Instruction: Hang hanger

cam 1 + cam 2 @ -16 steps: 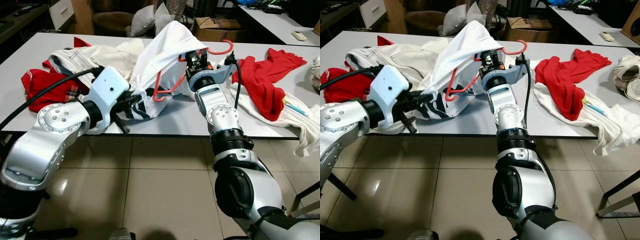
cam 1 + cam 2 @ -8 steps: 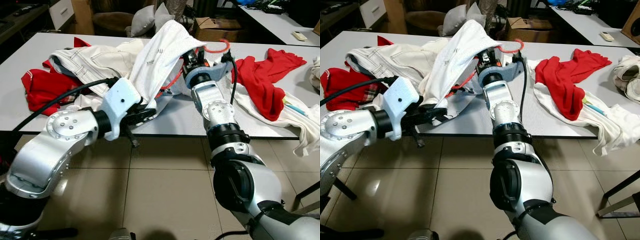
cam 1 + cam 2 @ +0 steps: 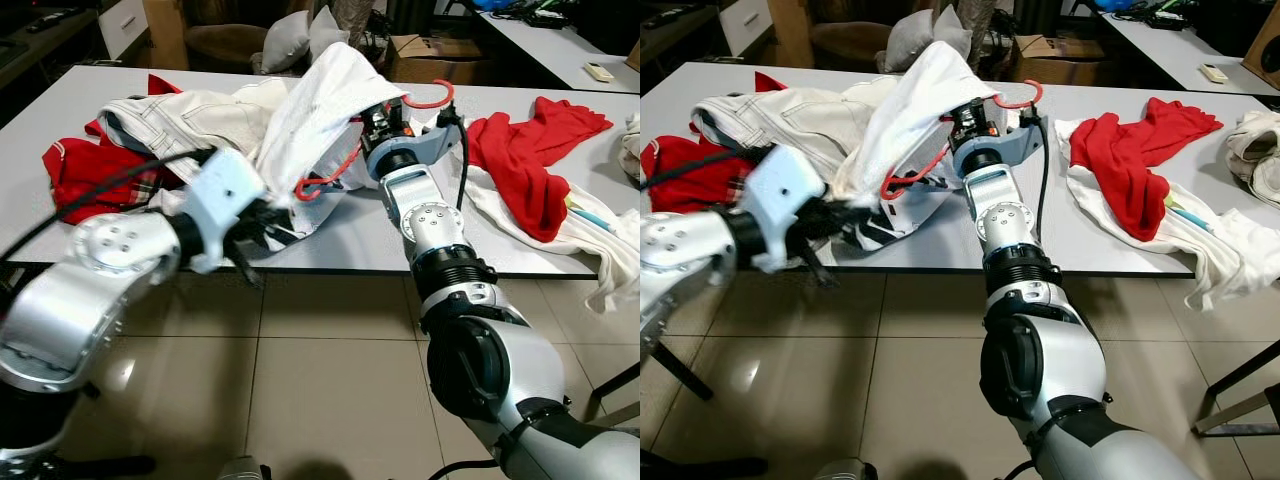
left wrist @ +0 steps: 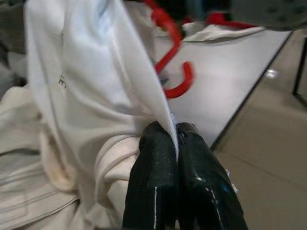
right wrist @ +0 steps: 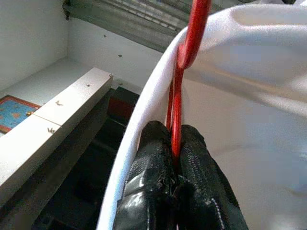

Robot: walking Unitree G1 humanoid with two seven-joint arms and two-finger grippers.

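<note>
A red plastic hanger (image 3: 325, 178) sits inside a white shirt (image 3: 320, 105) over the grey table (image 3: 360, 235); its hook (image 3: 432, 100) sticks out past the collar. My right gripper (image 3: 378, 118) is shut on the hanger's neck, seen close up as the red hanger (image 5: 178, 91) between black fingers (image 5: 152, 167). My left gripper (image 4: 175, 143) is shut on the white shirt's hem (image 4: 120, 86) near the table's front edge, below and left of the hanger. One red hanger end (image 4: 184, 81) pokes out under the cloth.
White jeans (image 3: 190, 115) and a red garment (image 3: 90, 165) lie on the table's left. A red shirt (image 3: 525, 150) over white cloth (image 3: 600, 245) covers the right side. A second table (image 3: 560, 45), a cardboard box (image 3: 430, 50) and cushions stand behind. Tiled floor lies in front.
My left gripper held the shirt hem in about the same place. The right gripper held the hanger raised, and its lower end now shows below the cloth.
</note>
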